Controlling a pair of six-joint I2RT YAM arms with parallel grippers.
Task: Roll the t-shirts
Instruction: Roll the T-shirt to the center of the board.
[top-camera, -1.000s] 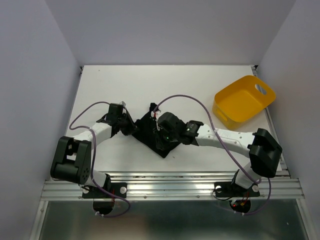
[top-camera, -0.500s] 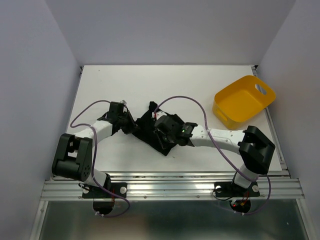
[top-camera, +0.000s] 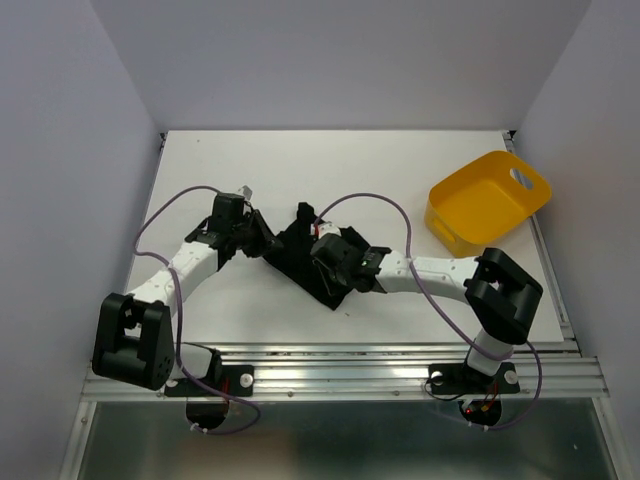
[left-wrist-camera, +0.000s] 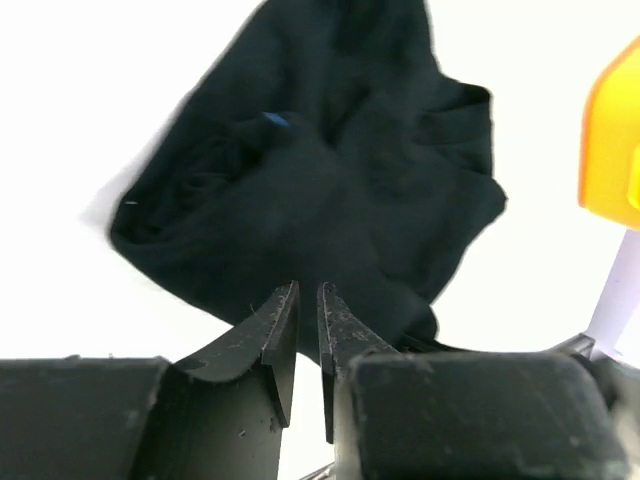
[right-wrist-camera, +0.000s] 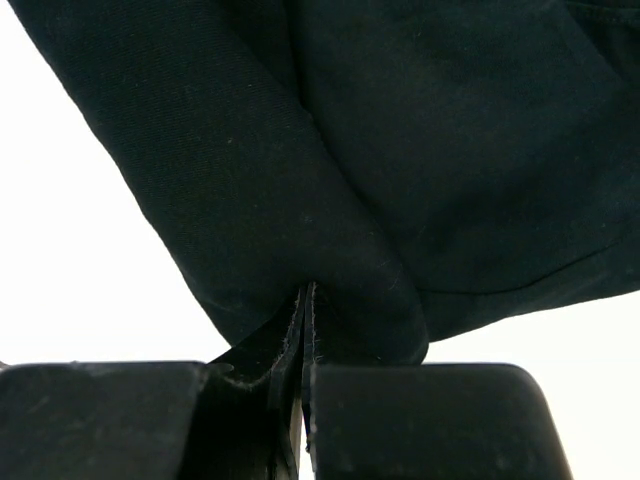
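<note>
Pulled back and toward the far side of the desk (top-camera: 400, 160) since a second ago, left gripper (top-camera: 262, 242) now just off the left edge of the black t-shirt (top-camera: 296, 258), with the left arm (top-camera: 185, 262) swung farther out to the left. Over the same second, right arm (top-camera: 440, 270) folded inward at the elbow and right gripper (top-camera: 322, 270) nudged slightly rightward over the cloth.

T-shirt bunched in a crumpled heap at mid-desk, nearer the front edge than the back, wholly outside the yellow tub (top-camera: 450, 215) and well apart from it, off to its left. Tub at the right rear of the desk, set askew to the desk's edges.

Left jaws released, parted by a narrow slit with nothing between them. In the left wrist view, left gripper (left-wrist-camera: 307, 290) at the near edge of the t-shirt (left-wrist-camera: 330, 180); contact with the cloth impossible to tell. Small blue mark (left-wrist-camera: 275, 120) on the fabric toward the heap's upper left, corner of the tub (left-wrist-camera: 615, 140) at the right border.

Right jaws clenched on a thin fold of the t-shirt. In the right wrist view, right gripper (right-wrist-camera: 305, 292) pinching the fold flat, dark fabric (right-wrist-camera: 450, 150) spreading out above the fingertips.

Purple cables (top-camera: 385, 200) looping above both arms.
</note>
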